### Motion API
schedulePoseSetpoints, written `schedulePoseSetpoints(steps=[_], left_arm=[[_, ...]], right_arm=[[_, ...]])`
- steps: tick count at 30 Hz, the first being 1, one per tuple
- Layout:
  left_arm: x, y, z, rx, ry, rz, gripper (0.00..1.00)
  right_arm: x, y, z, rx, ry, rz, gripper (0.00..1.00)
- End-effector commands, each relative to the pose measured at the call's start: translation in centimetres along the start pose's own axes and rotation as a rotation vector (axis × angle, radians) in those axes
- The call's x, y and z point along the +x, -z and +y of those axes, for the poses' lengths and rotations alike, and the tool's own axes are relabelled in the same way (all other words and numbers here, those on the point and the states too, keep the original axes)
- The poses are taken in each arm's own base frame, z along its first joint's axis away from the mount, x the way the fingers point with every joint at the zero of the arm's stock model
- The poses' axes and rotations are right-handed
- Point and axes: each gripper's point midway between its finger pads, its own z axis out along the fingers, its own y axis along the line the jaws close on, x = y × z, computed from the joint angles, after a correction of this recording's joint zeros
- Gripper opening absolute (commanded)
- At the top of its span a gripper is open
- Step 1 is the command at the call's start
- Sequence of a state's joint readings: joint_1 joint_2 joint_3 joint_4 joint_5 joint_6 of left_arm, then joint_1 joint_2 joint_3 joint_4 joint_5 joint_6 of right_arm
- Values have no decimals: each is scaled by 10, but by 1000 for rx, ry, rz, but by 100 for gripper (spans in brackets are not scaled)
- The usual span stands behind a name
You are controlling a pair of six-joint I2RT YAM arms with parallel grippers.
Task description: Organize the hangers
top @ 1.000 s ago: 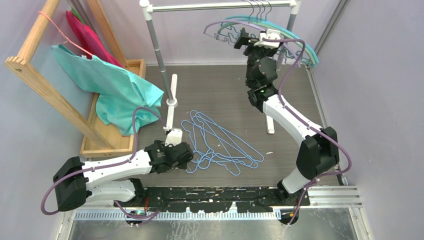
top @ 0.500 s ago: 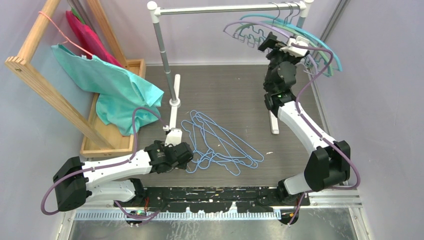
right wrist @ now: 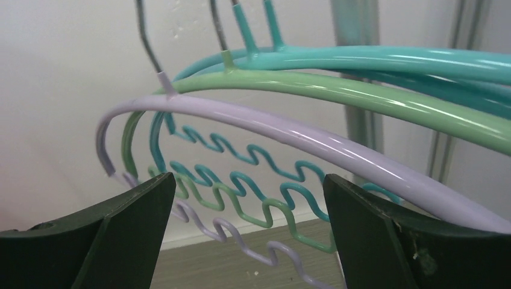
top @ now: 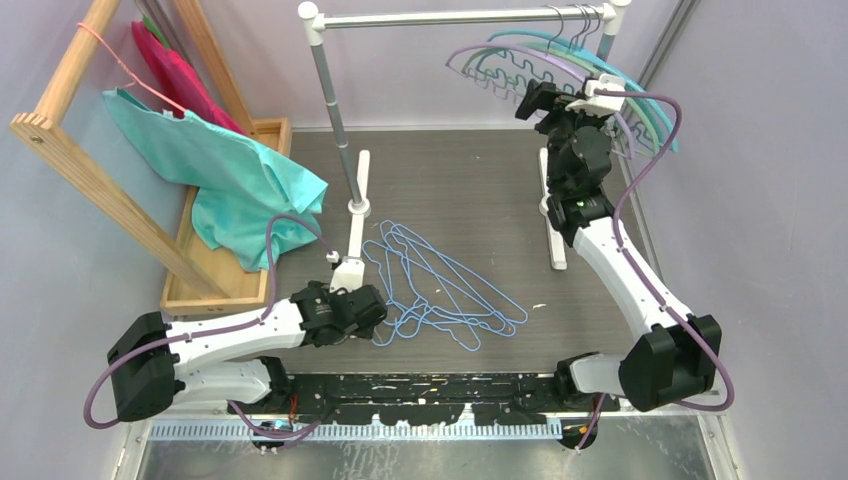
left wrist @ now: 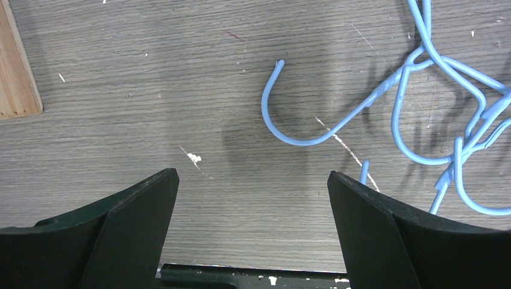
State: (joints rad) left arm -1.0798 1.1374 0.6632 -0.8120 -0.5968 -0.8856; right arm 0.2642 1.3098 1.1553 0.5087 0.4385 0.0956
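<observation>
Several light-blue wire hangers (top: 440, 285) lie tangled on the floor at the centre. My left gripper (top: 375, 312) is open and empty at the pile's left edge. In the left wrist view (left wrist: 253, 174) one blue hook (left wrist: 283, 114) lies ahead of the jaws. Arched purple (right wrist: 289, 132), green (right wrist: 361, 93) and teal (right wrist: 391, 57) hangers with zigzag bars hang at the right end of the metal rail (top: 470, 17). My right gripper (top: 535, 98) is raised just below them and open; in the right wrist view (right wrist: 248, 177) the zigzag bars lie just beyond the jaws.
The rail's left post (top: 340, 120) and its foot (top: 352, 235) stand beside the blue pile; the right foot (top: 555, 240) lies under my right arm. A wooden frame (top: 90, 160) with a teal garment (top: 220, 180) on a pink hanger stands at the left. A wall is close on the right.
The metal rack and its arched hangers have shifted to the right, and my right arm has moved right with them. The left arm and the blue pile have not moved.
</observation>
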Motion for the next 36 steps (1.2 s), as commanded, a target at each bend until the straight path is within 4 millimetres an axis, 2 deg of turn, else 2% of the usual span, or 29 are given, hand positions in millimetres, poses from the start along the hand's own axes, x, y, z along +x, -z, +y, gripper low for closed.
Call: schedulePoseSetpoints(steps=[1, 6, 11, 19, 23, 25, 27, 31, 33, 36], left_arm=[[-13, 4, -3, -3, 33, -34, 98], [-16, 5, -4, -1, 34, -40, 98], [-16, 5, -4, -3, 36, -42, 98], [-17, 6, -4, -3, 42, -45, 98], [-16, 5, -4, -8, 44, -43, 98], [-18, 6, -5, -3, 53, -46, 98], [-20, 8, -8, 11, 64, -46, 98], [-27, 15, -12, 41, 85, -58, 98], [-26, 19, -5, 21, 76, -46, 98], [-27, 26, 1, 12, 94, -43, 98]], right_arm=[[-13, 19, 38, -242, -14, 64, 99], [-15, 41, 71, -454, -3, 135, 100], [-23, 68, 85, -579, -16, 168, 100], [-36, 123, 110, -837, -54, 198, 100], [-30, 146, 122, -943, -79, 264, 99], [-14, 160, 132, -964, -93, 348, 97], [12, 174, 141, -940, -62, 430, 94], [81, 225, 155, -940, 63, 616, 87], [115, 251, 155, -942, 91, 714, 80], [162, 286, 144, -945, 92, 865, 65]])
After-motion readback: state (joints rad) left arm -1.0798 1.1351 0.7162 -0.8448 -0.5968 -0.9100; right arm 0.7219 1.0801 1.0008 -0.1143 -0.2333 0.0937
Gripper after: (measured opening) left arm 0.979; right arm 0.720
